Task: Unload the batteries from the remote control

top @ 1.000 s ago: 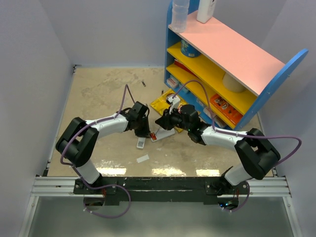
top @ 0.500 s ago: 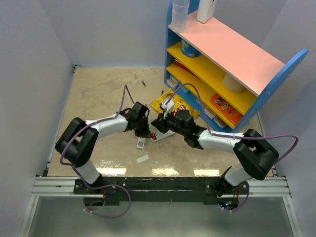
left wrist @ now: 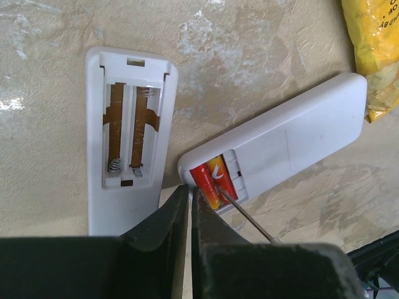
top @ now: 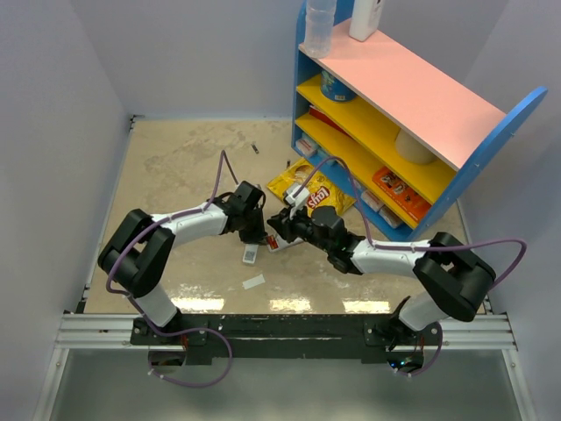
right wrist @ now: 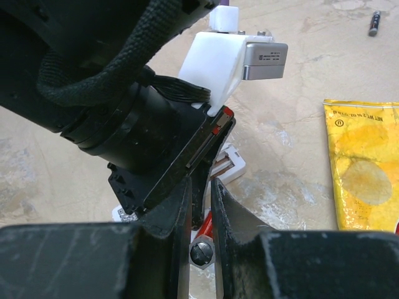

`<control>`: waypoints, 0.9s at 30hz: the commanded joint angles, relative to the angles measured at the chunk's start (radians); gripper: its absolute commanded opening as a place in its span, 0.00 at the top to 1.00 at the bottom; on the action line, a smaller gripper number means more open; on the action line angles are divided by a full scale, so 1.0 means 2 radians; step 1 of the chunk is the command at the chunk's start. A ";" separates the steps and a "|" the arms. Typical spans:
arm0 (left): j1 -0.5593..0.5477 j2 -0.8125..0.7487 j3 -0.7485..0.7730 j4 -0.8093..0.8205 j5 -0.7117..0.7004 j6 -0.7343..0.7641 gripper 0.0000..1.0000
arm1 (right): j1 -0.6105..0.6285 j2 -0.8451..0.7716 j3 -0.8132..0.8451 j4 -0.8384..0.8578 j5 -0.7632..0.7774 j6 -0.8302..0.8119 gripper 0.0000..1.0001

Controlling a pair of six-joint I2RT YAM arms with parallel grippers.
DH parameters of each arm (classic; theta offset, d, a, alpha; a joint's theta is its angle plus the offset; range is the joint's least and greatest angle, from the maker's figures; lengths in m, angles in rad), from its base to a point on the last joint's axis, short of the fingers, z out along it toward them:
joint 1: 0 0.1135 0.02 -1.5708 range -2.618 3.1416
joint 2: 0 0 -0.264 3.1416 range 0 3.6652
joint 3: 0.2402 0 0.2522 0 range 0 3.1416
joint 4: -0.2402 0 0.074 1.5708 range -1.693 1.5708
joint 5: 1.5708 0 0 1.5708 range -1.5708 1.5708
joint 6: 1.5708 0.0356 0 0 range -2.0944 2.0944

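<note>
The left claw (left wrist: pixel 189 194) is clenched on nothing, its tips just beside the open end of the remote control (left wrist: pixel 293 128). The remote lies back-up and slanted at middle right of the wrist view, with two red-orange batteries (left wrist: pixel 212 180) in its uncovered bay. The right claw (right wrist: pixel 201 187) is pinched on what looks like a thin grey stick (left wrist: pixel 249 218), whose tip touches a battery. To the remote's left lies a white casing (left wrist: pixel 93 156) with an empty two-slot bay, springs showing. All rest on a mottled beige, slightly glossy table (top: pixel 175 167). A yellow crisp bag (top: pixel 311 186) lies just beyond. A blue, pink and yellow shelf (top: pixel 412 96) fills the upper right, and pale lilac walls (top: pixel 61 105) enclose the table.
</note>
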State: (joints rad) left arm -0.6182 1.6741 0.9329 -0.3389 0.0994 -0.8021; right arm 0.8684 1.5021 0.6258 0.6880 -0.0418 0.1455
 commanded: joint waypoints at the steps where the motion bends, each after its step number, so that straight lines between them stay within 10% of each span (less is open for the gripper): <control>1: -0.002 0.005 -0.019 -0.018 -0.061 0.002 0.90 | 0.021 0.004 -0.028 -0.026 -0.003 -0.001 1.00; 27: 0.023 -0.009 -0.032 -0.008 -0.061 0.009 0.92 | 0.026 0.051 0.001 -0.066 -0.017 0.033 1.00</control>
State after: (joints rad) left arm -0.5770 1.6657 0.9054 -0.3332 0.0082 -0.8009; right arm 0.9047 1.5642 0.6891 0.6765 -0.0601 0.1001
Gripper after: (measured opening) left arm 0.084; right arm 0.169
